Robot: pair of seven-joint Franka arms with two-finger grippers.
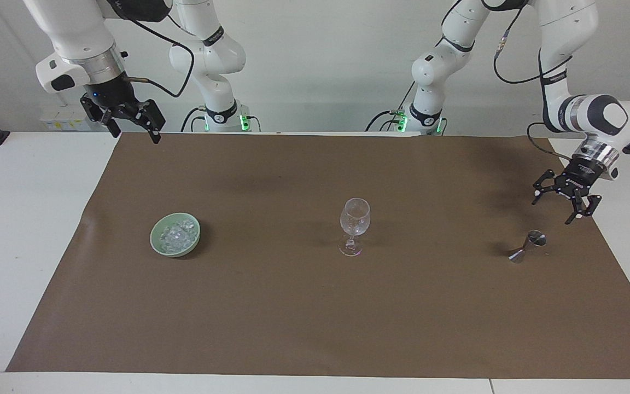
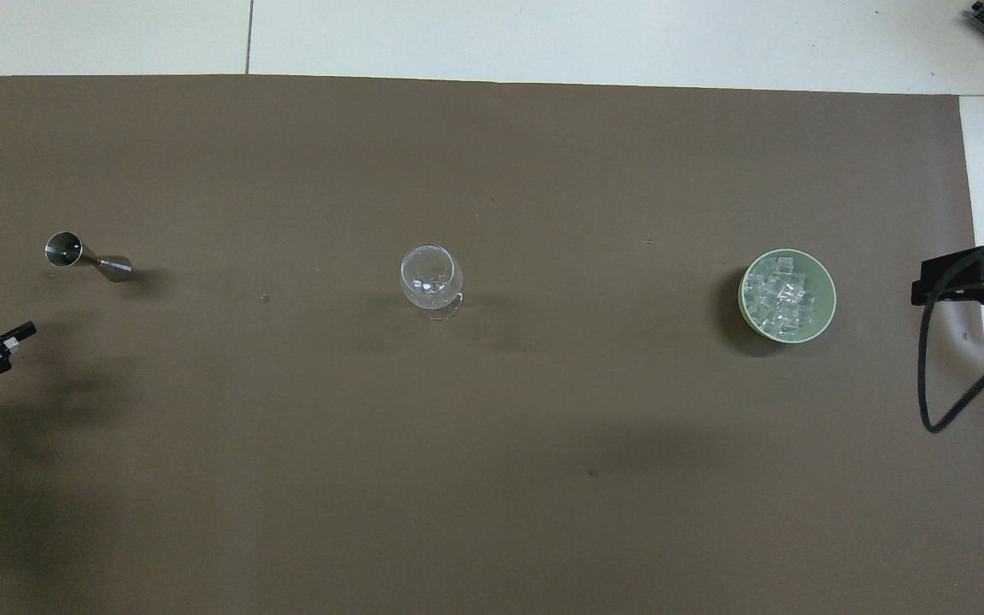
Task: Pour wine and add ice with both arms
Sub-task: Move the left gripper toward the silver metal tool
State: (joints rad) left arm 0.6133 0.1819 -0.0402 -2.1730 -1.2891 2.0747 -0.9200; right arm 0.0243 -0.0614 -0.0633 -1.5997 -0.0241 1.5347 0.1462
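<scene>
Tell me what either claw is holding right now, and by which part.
Nothing. The left claw hangs open beside the jigger, not touching it; the right claw waits open, over the mat's edge.

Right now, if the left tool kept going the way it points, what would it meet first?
Probably the brown mat just beside the metal jigger; the left tool, open, points down at a slant, so depth is uncertain.
</scene>
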